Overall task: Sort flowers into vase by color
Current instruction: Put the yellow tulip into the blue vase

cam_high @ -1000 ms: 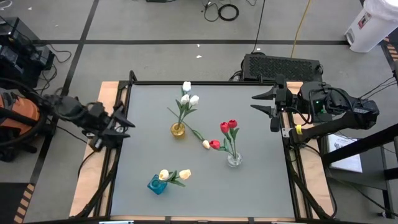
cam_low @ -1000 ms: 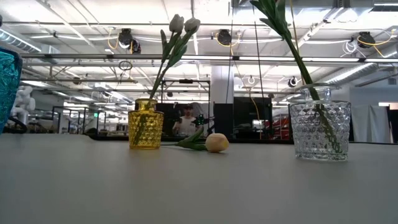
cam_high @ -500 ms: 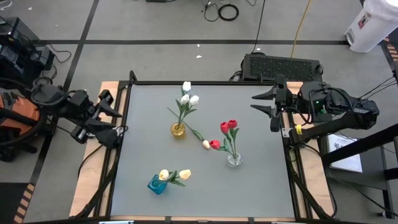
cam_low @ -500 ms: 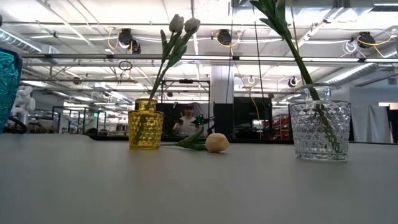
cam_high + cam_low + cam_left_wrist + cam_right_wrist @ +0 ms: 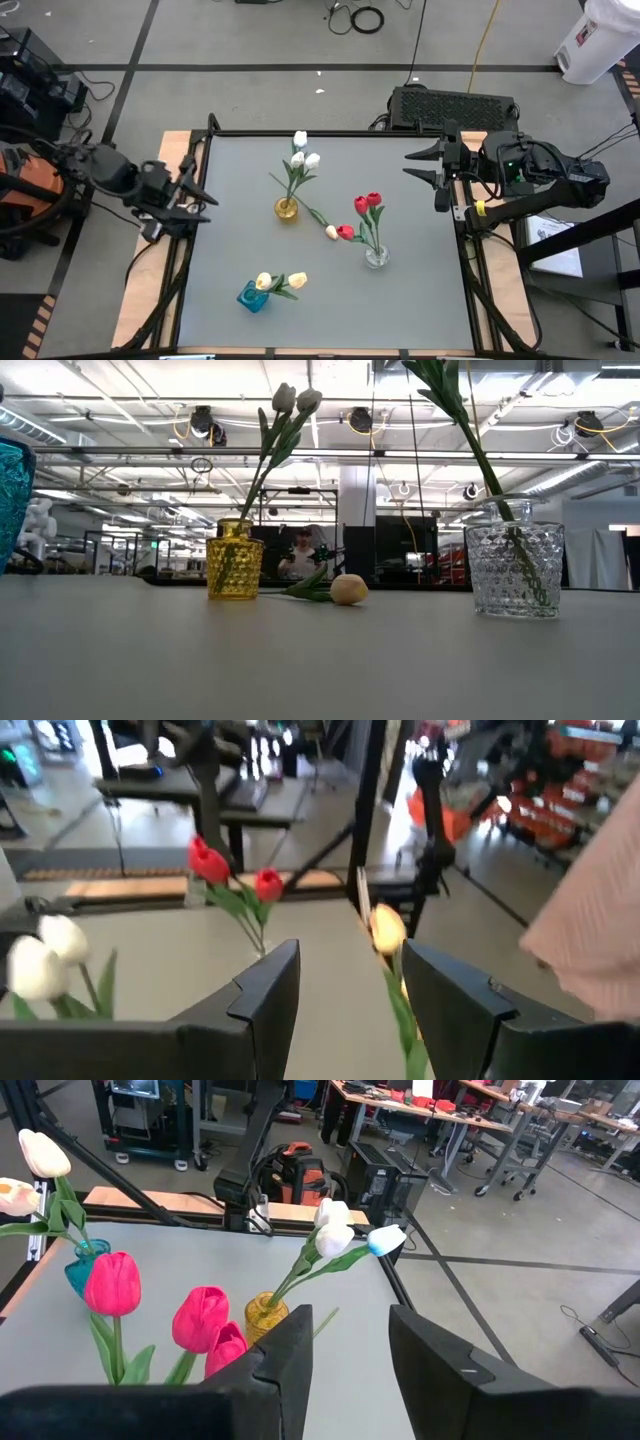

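Three vases stand on the grey table. A yellow vase (image 5: 287, 209) holds white flowers (image 5: 303, 153). Red flowers (image 5: 367, 203) stand in a clear vase (image 5: 376, 256), and pale yellow flowers (image 5: 280, 282) in a blue vase (image 5: 252, 296). One loose flower (image 5: 318, 218) lies flat between the yellow and clear vases, its pale head (image 5: 348, 589) on the table. My left gripper (image 5: 198, 185) hovers open at the table's left edge. My right gripper (image 5: 408, 165) hovers open at the far right edge. Neither holds anything.
A black box (image 5: 455, 105) sits behind the table's far right corner. Wooden strips (image 5: 180, 150) frame the table's left and right sides. Bare grey surface lies at the near right and far left of the table.
My left gripper drew back off the table's left edge, then came forward again to about where it was, tipping up a little. Its fingers stay open. The flowers and vases have not moved.
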Robot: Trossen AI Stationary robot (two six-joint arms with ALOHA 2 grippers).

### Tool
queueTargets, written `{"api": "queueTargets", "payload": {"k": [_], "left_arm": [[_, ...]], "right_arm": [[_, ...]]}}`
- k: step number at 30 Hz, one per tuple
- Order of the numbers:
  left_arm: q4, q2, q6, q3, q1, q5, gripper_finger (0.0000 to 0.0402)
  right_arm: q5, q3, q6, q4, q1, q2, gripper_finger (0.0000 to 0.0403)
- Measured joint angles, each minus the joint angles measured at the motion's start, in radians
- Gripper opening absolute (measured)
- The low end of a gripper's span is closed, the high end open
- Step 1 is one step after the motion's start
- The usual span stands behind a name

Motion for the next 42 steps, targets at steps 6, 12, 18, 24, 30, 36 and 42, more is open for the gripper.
{"api": "queueTargets", "payload": {"k": [6, 12, 18, 24, 30, 36, 42], "left_arm": [[-0.004, 0.008, 0.001, 0.000, 0.000, 0.042, 0.0183], [0.105, 0.000, 0.000, 0.001, 0.000, 0.043, 0.0183], [0.139, -0.001, 0.000, 0.001, -0.001, 0.042, 0.0183], [0.144, 0.000, 0.000, 0.001, -0.001, 0.036, 0.0183], [0.145, 0.000, -0.087, 0.001, -0.001, 0.009, 0.0183], [0.145, 0.000, -0.243, 0.001, -0.001, -0.134, 0.0183], [0.146, 0.004, -0.287, 0.001, -0.001, -0.297, 0.0183]], "right_arm": [[0.000, 0.000, 0.000, 0.000, 0.000, 0.000, 0.0125], [0.000, 0.000, 0.000, 0.000, 0.000, 0.000, 0.0125], [0.000, 0.000, 0.000, 0.000, 0.000, 0.000, 0.0125], [0.000, 0.000, 0.000, 0.000, 0.000, 0.000, 0.0125], [0.000, 0.000, 0.000, 0.000, 0.000, 0.000, 0.0125], [0.000, 0.000, 0.000, 0.000, 0.000, 0.000, 0.0125], [0.001, 0.000, 0.000, 0.008, 0.000, 0.000, 0.0125]]}}
